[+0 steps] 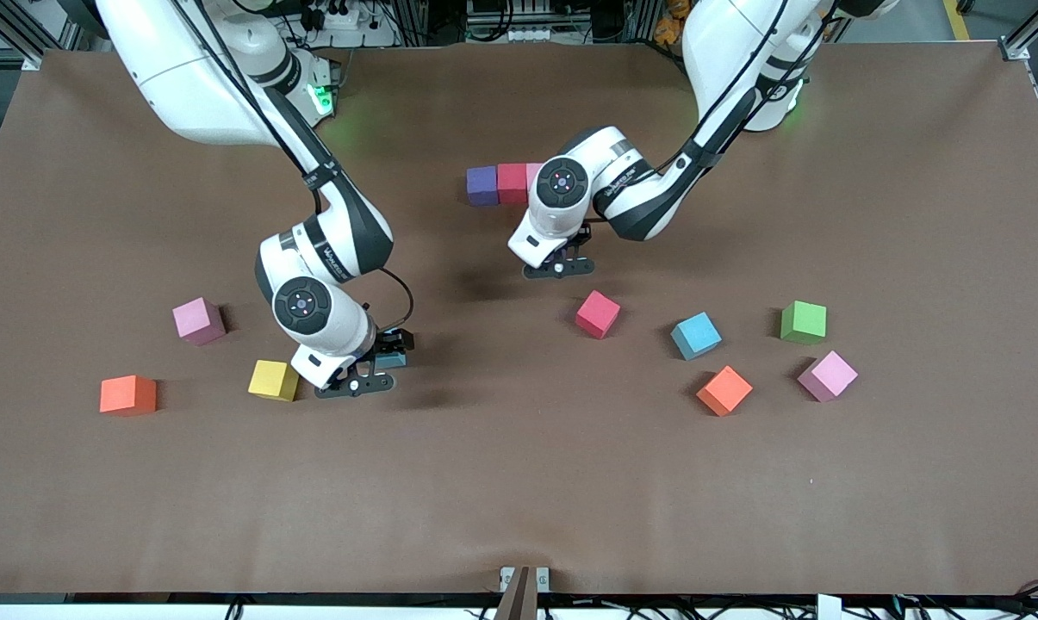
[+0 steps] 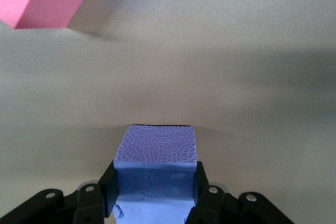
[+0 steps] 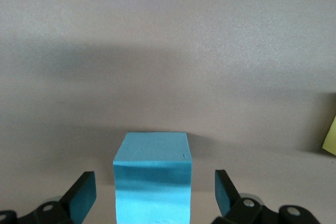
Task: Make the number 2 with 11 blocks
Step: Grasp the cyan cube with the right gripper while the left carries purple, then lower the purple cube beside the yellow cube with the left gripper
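Purple block (image 2: 156, 169) pinched in left claw (image 1: 560, 261) (above table (image 1: 519, 482)); light blue block (image 3: 151, 182) between right claw's (image 1: 365, 372) spread fingers (image 3: 81, 196).

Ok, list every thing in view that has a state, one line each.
left gripper: shut on purple block, over the table.
right gripper: open, astride light blue block.
light blue block: on the table, not gripped.
row of blocks: purple, red, pink, touching.
green cube: loose on the table.
loose blocks: scattered, apart.
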Available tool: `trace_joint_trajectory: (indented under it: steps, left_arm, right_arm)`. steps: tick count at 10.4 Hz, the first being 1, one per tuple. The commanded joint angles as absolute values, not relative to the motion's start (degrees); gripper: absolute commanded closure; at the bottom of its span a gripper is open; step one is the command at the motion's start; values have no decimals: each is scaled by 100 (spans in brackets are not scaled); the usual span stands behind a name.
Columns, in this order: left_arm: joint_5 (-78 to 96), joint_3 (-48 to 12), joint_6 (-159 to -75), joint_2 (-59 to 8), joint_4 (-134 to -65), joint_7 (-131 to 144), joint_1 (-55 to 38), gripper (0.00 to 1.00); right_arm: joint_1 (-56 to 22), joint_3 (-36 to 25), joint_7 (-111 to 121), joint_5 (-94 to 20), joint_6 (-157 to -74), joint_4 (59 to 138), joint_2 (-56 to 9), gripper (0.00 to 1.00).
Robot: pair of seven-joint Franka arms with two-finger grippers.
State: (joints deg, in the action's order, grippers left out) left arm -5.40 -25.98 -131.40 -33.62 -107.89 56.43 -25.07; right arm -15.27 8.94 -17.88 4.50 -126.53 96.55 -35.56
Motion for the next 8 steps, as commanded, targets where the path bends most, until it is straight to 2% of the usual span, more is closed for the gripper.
trace_joint_trajectory:
  steps: [1,3,6,8]
  left_arm:
    - [-633,-2575,-13166,-3472,-10670,5660,-2566,41]
    - [-624,-2566,-13210,-3480,-10670,5660,-2636,41]
    - [-633,-2566,-13210,-3507,-10679,5678,-2654,40]
    - [-650,-2549,-13210,-3524,-10705,5686,-2698,38]
  right_arm:
    - [-1450,984,-1670,422,-12630,9641,-3630,0]
    - [-1494,1011,-1670,422,-12639,9834,-3560,0]
    - [-1477,1020,-1679,413,-13182,10422,-3375,0]
    - [-1477,1028,-1679,413,-13271,10546,-3349,0]
